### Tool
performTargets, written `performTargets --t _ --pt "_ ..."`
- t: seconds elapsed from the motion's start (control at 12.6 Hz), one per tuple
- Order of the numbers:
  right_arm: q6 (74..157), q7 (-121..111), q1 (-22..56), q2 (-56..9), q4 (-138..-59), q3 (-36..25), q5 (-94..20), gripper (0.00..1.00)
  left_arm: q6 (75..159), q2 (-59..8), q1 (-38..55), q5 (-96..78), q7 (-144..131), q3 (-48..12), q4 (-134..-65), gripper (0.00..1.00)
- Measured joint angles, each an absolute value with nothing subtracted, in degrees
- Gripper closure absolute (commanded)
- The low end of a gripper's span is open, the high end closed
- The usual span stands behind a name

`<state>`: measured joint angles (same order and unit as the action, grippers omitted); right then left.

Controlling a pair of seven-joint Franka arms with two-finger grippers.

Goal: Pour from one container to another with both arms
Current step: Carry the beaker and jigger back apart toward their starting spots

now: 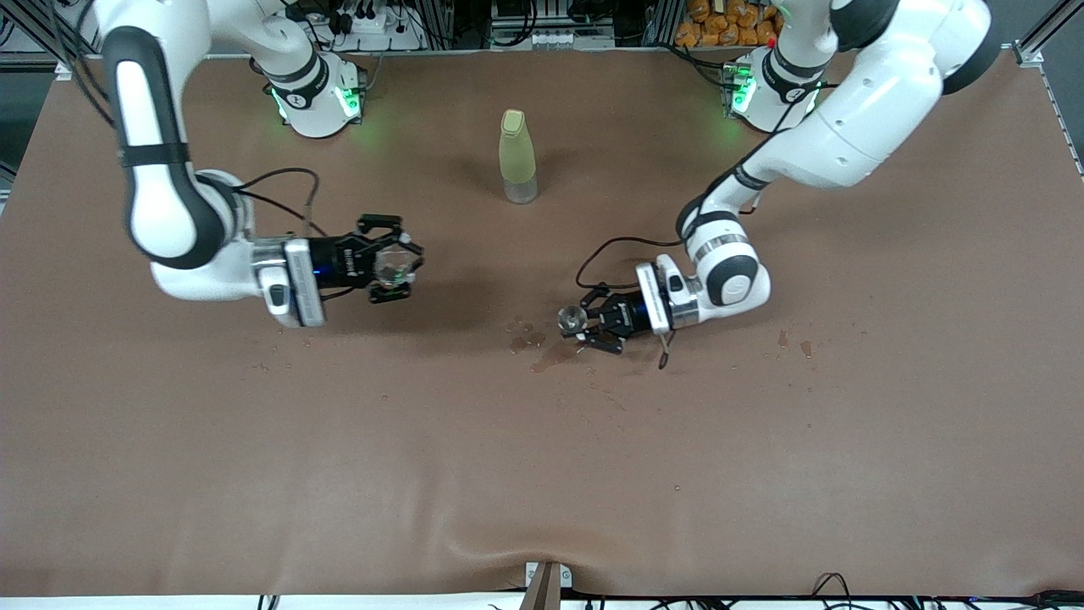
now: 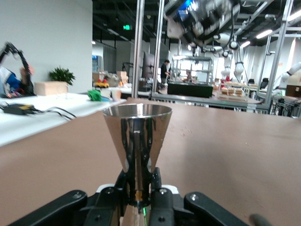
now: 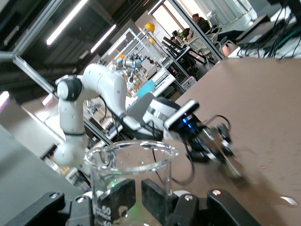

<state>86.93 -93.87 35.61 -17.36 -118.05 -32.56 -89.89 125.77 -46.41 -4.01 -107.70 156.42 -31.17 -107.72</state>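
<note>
Glass cup gripped in right claw, held up over bare brown table toward the right arm's end. Metal hourglass cup clamped in left claw, low over a patch of wet stains near mid-table. Yellow-green bottle upright on the table, farther from the front camera than both cups, between the two green-lit bases.

Left wrist view: metal hourglass cup upright, narrow waist pinched between closed fingers, round rim level.

Right wrist view: glass cup tipped to one side, base squeezed between closed fingers, printed scale on its wall; left claw farther off, down by the table.
</note>
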Motion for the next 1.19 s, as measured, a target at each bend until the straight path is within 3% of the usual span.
performTargets --t 0.24,0.63,1.19 --pt "84.2 -105.2 31.3 -17.4 -117.0 -34.2 -86.1 1.00 125.0 -41.3 -15.5 -95.0 149.6 -34.9 -109.6 1.00" --pt "80.0 -127.6 22.2 -18.3 -116.6 -34.4 -82.0 1.00 111.7 -38.4 -32.5 -78.0 145.2 -34.6 -113.7 1.00" --pt "74.0 -154.7 11.8 -30.9 -114.6 -34.3 -77.6 1.00 106.3 -41.3 -51.5 -56.5 141.5 -32.2 -114.4 1.00"
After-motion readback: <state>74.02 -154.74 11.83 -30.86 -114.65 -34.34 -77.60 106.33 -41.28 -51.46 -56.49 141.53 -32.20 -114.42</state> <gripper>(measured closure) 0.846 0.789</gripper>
